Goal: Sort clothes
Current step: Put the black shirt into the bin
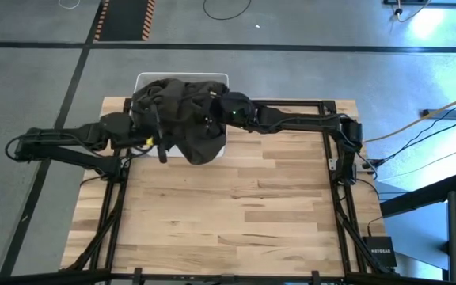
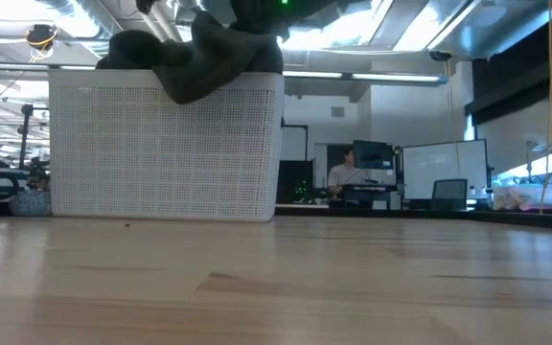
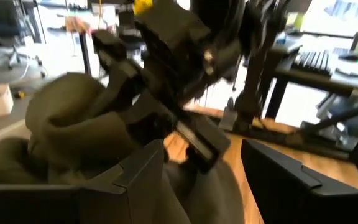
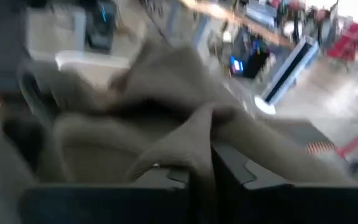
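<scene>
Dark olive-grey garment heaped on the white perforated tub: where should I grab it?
Probably the fold of the dark olive-grey garment draped over the white perforated tub's near rim, approached from above; it hangs free there, clear of the tub wall.

I count two arms on my rig, one reaching in from the left of the high view and one from the right, meeting at upper centre. That gives two grippers: the left gripper [image 1: 162, 150] and the right gripper [image 1: 210, 107]. There is one white tub [image 2: 166, 149], upper left in the low view. Only one garment shows, the dark olive-grey garment [image 1: 182, 111] heaped over the tub; I cannot tell whether others lie beneath. One wooden table [image 1: 236, 206]. One person [image 2: 341, 174] sits mid-frame beyond it.
</scene>
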### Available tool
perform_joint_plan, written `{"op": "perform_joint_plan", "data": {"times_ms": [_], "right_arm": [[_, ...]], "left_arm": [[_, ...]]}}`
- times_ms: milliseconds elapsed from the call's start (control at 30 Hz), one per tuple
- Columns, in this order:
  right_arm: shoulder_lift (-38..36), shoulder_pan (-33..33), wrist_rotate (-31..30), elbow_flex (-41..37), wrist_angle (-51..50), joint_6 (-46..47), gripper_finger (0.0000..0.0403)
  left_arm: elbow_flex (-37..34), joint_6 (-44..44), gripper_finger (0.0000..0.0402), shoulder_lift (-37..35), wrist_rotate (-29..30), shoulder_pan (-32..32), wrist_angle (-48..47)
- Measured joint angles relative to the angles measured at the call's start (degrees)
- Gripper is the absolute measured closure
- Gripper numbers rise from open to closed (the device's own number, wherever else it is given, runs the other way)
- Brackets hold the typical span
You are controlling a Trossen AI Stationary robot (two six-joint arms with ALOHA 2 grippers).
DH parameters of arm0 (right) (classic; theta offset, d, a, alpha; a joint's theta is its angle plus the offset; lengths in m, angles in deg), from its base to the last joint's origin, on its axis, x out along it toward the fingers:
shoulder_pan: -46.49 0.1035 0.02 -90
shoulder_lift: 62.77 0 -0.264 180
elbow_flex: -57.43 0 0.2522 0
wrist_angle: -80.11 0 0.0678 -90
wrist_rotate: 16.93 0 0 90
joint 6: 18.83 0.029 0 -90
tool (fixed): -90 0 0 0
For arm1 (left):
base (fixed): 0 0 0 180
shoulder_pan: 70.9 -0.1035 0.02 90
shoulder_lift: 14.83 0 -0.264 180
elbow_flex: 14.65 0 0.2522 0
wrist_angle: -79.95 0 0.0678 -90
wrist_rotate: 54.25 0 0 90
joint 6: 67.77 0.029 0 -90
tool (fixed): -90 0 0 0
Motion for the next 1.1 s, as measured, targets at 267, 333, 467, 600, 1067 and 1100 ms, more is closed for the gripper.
{"op": "perform_joint_plan", "data": {"times_ms": [267, 333, 467, 600, 1067, 1100], "right_arm": [[-7.8, 0.0, -4.6, 0.0, -7.2, -1.4, 0.0253], [-9.5, 0.0, -4.6, 0.0, -7.8, -1.4, 0.024], [-12.9, 0.0, -4.6, 0.0, -8.9, -1.4, 0.0229], [-14.1, 0.0, -4.8, 0.0, -11.3, -1.4, 0.0229], [-13.5, 0.0, 1.6, -0.2, -17.4, -0.5, 0.0228], [-13.5, 0.0, 3.0, -0.2, -17.3, 0.1, 0.0228]], "left_arm": [[0.0, -1.4, 0.019, 6.5, -9.1, 0.0, -4.5], [0.0, -2.5, 0.019, 8.7, -12.4, -0.1, -5.6], [0.0, -3.3, 0.019, 13.2, -15.7, -1.7, -5.2], [0.4, -3.2, 0.019, 16.0, -6.1, -6.4, -4.6], [0.2, -8.8, 0.019, 22.8, -0.3, -25.4, -14.4], [-0.4, -8.9, 0.019, 23.8, -0.9, -25.5, -14.6]]}}
